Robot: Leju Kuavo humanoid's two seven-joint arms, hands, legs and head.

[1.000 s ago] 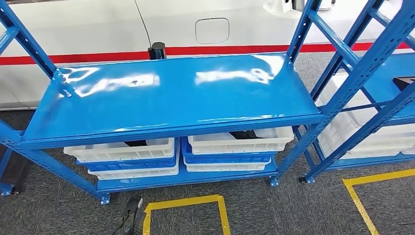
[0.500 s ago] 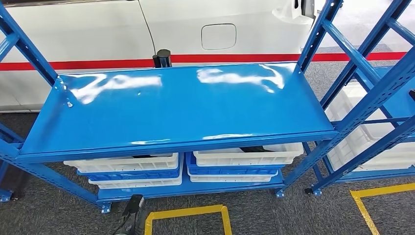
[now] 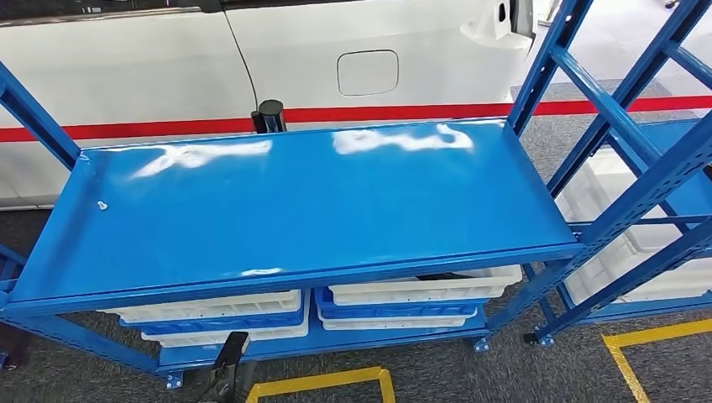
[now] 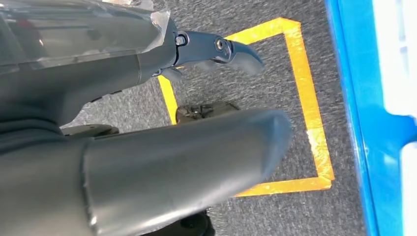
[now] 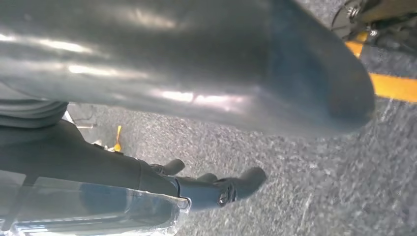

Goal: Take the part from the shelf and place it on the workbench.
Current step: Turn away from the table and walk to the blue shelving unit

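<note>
The blue metal shelf (image 3: 294,201) stands in front of me, and its wide top board is bare and glossy. Under it, white bins (image 3: 420,291) sit stacked on blue bins (image 3: 395,309). A dark sliver, maybe the part (image 3: 437,275), shows in the right white bin, mostly hidden by the board. My left hand (image 4: 147,123) hangs over the grey carpet, thick thumb and dark fingers (image 4: 221,49) apart, holding nothing. My right hand (image 5: 172,98) hangs over the carpet too, its fingers (image 5: 221,189) stretched out and empty.
A second blue rack (image 3: 638,168) with white bins (image 3: 613,243) stands to the right. A white car body with a red stripe (image 3: 336,59) and a black post (image 3: 269,116) are behind the shelf. Yellow tape squares (image 3: 323,379) mark the carpet in front.
The whole picture has shifted: the shelf board sits lower in the frame and more of the car shows, so the camera moved. Nothing on the shelf changed.
</note>
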